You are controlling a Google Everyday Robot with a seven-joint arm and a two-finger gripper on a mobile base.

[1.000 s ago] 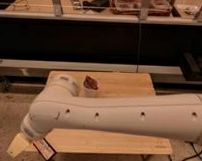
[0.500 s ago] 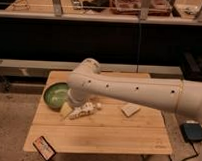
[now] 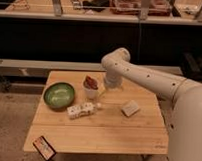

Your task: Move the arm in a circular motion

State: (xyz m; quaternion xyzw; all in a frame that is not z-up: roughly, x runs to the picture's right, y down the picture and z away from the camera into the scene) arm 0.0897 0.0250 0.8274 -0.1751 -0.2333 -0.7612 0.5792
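**1. Position of the arm.** The arm (image 3: 159, 84) enters the camera view from 3 o'clock. It runs up and left to a rounded elbow over the far edge of the tabletop (image 3: 107, 133), then bends downward. The pincer (image 3: 104, 92) hangs at the low end of that bend, at about 12 o'clock on the tabletop. It is just beside the cup (image 3: 90, 89), on the cup's 3 o'clock side. The pincer is released, but whether it touches the cup cannot be told. No item is seen lifted off the tabletop.

**2. Items on the tabletop.**
- The green bowl (image 3: 59, 95) sits at 9 o'clock.
- The white bottle (image 3: 81, 111) lies on its side near the centre, at 6 o'clock from the cup.
- The pale block (image 3: 130, 108) rests at 3 o'clock from the centre.
- The dark packet (image 3: 44, 147) lies at the 7 o'clock corner, close to the front edge.

**3. Task progress.** The task is a circular sweep of the arm. It involves no item, so it leaves no mark on the tabletop to read progress from. One moment fixes only one point on the path: the pincer low, at 12 o'clock. As a judgement, the arm is somewhere on its loop. The share of the loop already done cannot be stated, but the direction of travel is clockwise.

**4. Remaining work (estimate).** The loop is to be carried round and closed at its starting point. The cup stands nearest the pincer, with the bottle just beyond it, so both are at risk of being knocked during a low pass.
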